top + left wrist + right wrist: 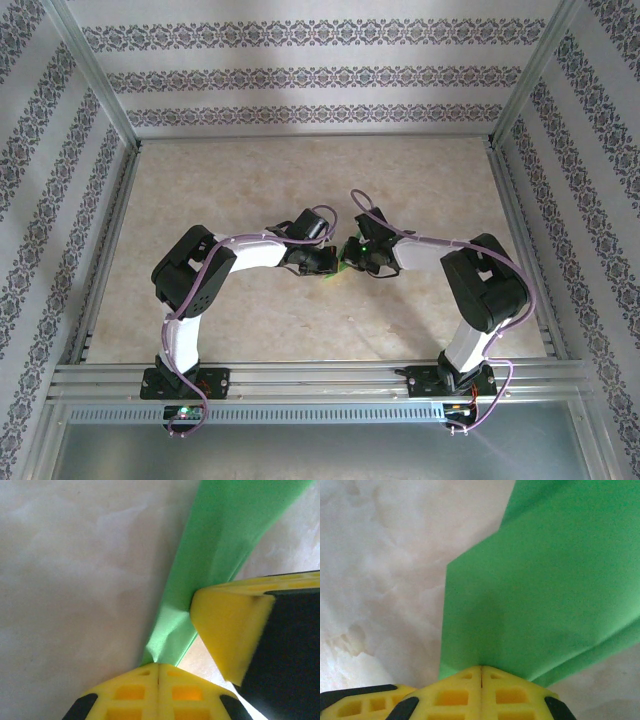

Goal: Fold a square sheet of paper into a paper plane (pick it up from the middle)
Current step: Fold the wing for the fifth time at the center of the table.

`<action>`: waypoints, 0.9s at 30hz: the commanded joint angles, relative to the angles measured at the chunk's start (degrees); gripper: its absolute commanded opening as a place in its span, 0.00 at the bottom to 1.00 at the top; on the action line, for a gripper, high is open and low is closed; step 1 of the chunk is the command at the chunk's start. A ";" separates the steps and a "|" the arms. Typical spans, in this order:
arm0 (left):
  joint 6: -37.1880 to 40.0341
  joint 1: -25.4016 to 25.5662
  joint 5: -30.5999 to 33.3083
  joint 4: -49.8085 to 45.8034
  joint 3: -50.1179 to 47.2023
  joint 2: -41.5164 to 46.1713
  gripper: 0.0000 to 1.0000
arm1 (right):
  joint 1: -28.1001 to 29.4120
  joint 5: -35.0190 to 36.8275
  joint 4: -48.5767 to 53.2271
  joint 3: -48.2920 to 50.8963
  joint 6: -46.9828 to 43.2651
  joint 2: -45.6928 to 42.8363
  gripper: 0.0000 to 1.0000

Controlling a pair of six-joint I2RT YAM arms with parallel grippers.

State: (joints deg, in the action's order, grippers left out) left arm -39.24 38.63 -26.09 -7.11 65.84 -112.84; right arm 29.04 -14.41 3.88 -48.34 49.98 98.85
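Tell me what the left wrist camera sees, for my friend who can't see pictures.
The left hand, yellow at the bottom edge, is shut on the end of a folded strip of bright green paper that stretches up and to the right. The right hand, yellow and black, grips the same paper from the right, over a pale marbled table.

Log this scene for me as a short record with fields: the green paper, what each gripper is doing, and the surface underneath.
Paper: thin bright green sheet of paper, folded, with a crease near its lower right edge in the right wrist view
Left gripper: shut on a narrow, crumpled end of the paper
Right gripper: shut on the paper's edge
Layout: both grippers close together mid-table, the paper between them
Surface: beige marbled table
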 commanded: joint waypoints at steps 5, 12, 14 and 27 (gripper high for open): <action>0.00 0.30 5.43 -8.42 -2.79 -3.59 0.04 | -1.09 0.47 -1.83 4.41 1.99 0.06 0.05; -0.74 0.30 6.13 -9.50 -4.16 -3.79 0.04 | -7.63 1.67 -3.61 8.41 -1.80 -1.98 0.06; -0.90 0.30 6.09 -9.50 -4.41 -3.81 0.04 | -9.51 1.93 -3.39 8.67 -2.66 -2.54 0.06; -0.70 0.30 5.81 -9.56 -4.57 -4.06 0.04 | -16.08 5.26 -2.14 10.29 -5.55 -7.14 0.09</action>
State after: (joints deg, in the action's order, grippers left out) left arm -39.53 38.68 -25.67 -5.98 65.21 -112.84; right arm 15.05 -15.07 -1.32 -39.31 46.54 92.75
